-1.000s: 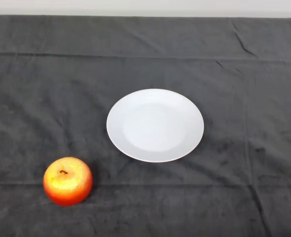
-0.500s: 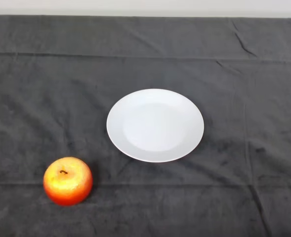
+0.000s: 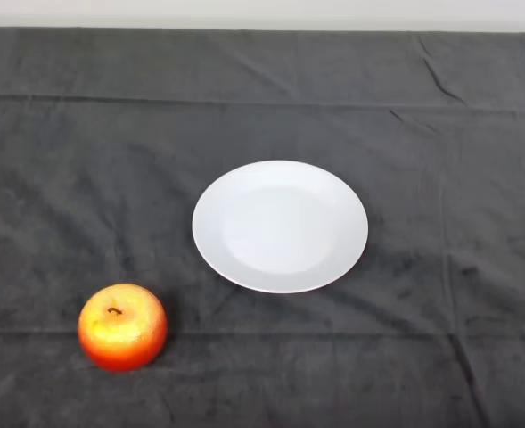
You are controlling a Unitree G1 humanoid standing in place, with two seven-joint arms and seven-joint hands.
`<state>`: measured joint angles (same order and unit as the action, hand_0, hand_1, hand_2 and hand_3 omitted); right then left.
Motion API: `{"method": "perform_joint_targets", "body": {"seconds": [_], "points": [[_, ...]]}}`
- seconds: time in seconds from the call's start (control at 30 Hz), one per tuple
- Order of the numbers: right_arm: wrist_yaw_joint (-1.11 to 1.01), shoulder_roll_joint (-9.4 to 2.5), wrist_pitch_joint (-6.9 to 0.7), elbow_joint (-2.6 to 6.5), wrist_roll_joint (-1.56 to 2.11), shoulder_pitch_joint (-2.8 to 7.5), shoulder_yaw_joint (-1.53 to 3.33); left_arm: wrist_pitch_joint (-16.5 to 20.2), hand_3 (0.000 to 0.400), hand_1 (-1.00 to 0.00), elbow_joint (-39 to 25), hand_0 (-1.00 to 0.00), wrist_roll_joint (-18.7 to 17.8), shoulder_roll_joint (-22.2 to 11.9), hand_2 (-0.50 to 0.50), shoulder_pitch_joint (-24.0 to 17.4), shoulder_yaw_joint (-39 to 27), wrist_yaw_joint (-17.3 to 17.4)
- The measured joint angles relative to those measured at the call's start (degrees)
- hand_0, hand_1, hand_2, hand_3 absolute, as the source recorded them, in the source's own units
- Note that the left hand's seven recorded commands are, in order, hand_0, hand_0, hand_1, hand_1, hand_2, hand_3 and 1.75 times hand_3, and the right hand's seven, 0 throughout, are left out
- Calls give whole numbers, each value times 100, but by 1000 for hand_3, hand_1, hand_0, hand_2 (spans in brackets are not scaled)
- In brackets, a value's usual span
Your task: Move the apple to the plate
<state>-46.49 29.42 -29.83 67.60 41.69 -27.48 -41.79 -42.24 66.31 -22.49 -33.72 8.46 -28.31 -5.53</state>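
While apart from the plate (image 3: 210, 234), the apple (image 3: 122, 326) sits upright.

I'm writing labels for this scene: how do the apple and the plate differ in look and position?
The apple is round, tall and red-orange with a stem dimple; the plate is flat, wide and plain white. The apple sits near the front left; the plate lies mid-table, apart from it. Both rest on the dark cloth.

The head view takes in no part of the robot's body; only the cloth (image 3: 449, 178), the plate (image 3: 280, 227) and the apple (image 3: 122, 326) show.
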Motion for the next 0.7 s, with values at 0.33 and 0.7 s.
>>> {"method": "perform_joint_targets", "body": {"seconds": [0.33, 0.7], "points": [[0, 0, 0, 0, 0, 0, 0, -142, 0, 0, 17, 0, 51, -1, 0, 11, -2, 93], [0, 0, 0, 1, -1, 0, 0, -418, 0, 0, -45, 0, 336, 0, 0, 12, -1, 125]]}}
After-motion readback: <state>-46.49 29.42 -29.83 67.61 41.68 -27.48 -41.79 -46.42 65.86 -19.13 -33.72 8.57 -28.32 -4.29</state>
